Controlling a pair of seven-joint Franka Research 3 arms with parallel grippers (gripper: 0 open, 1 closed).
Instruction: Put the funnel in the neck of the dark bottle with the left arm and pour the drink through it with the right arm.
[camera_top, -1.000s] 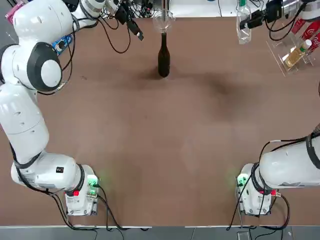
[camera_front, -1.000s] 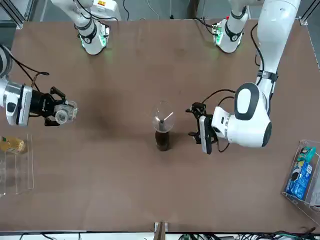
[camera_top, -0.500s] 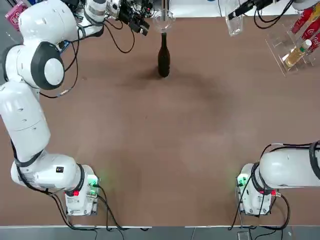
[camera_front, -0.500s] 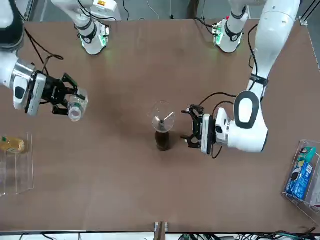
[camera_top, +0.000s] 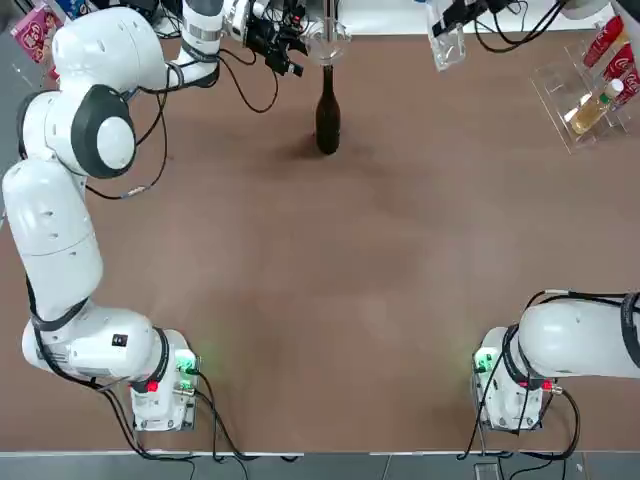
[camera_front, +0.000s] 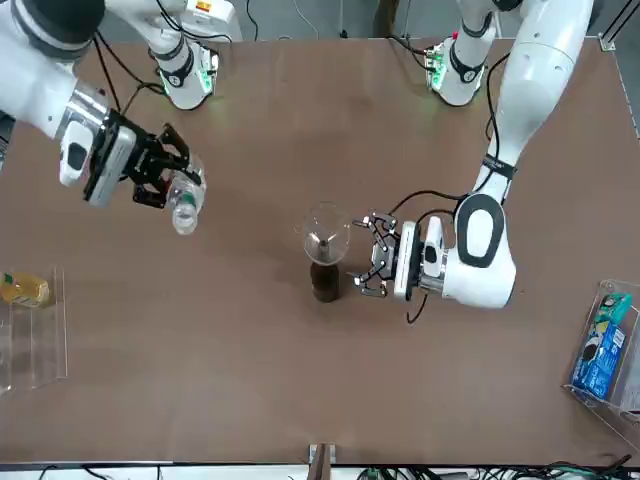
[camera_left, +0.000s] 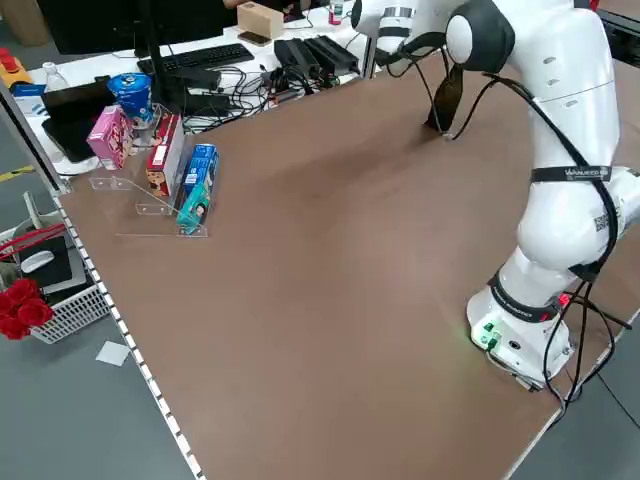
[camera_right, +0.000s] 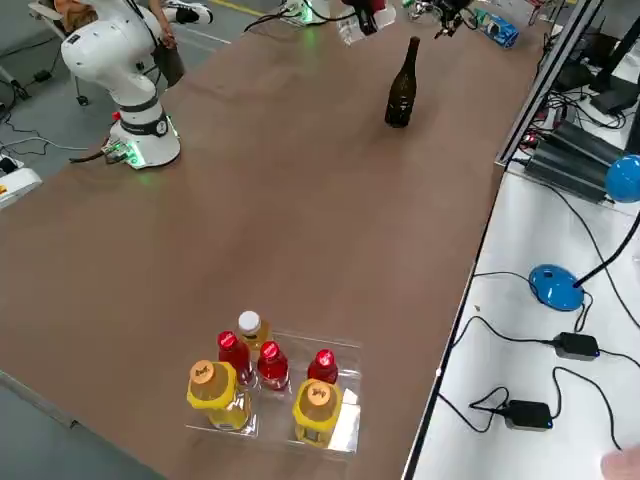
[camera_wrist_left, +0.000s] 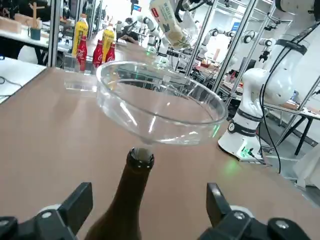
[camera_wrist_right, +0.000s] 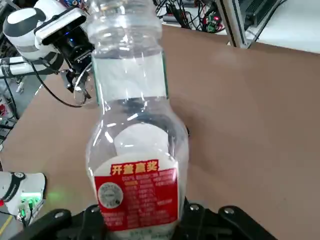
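Funnel (camera_front: 325, 231): already sitting spout-down in the neck of the dark bottle (camera_front: 324, 280), which stands upright mid-table toward the far edge from the bases.
Drink (camera_front: 182, 206): at about 9 o'clock from the funnel in the front view, well apart from it. Its long axis is tipped, mouth end angled up away from the table; no cap on it that I can see in the right wrist view.
Right gripper (camera_front: 150, 168): clamped round the drink's lower body, so this arm is the one that has to travel over to the funnel rim.
Left gripper (camera_front: 368, 266): just beside the bottle neck at roughly 3 o'clock in the front view. Fingers spread wide, nothing between them, not touching funnel or glass as far as I can tell.
Hard to see: in the top view the drink (camera_top: 446, 42) is cut by the table's far edge, and liquid level in it is tough to judge.
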